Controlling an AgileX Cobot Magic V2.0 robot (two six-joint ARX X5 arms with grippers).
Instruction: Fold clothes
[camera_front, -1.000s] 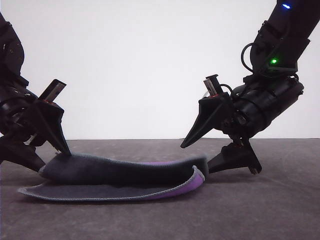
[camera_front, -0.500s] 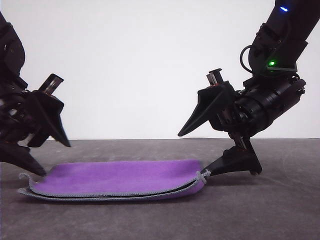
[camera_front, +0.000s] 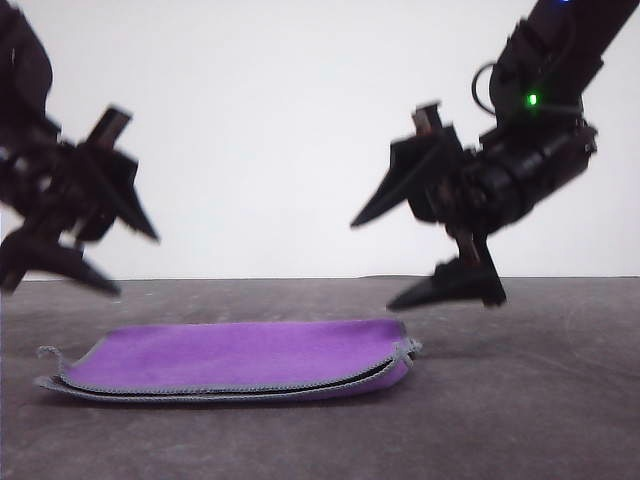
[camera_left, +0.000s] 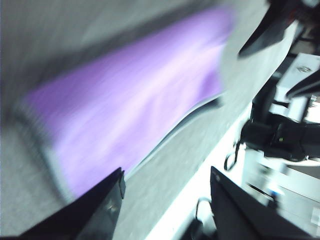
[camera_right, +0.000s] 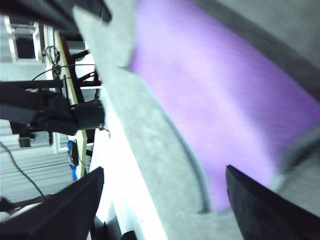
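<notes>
Lying folded (purple up), cloth (camera_front: 235, 360) runs left-right; left claw (camera_front: 128, 262) and right claw (camera_front: 370, 262) gape empty

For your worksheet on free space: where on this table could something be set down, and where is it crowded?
Bare table lies right of the cloth, and a strip runs in front of it. The air above both cloth ends is crowded: the open left gripper hangs over the left end, the open right gripper over the right end.
</notes>
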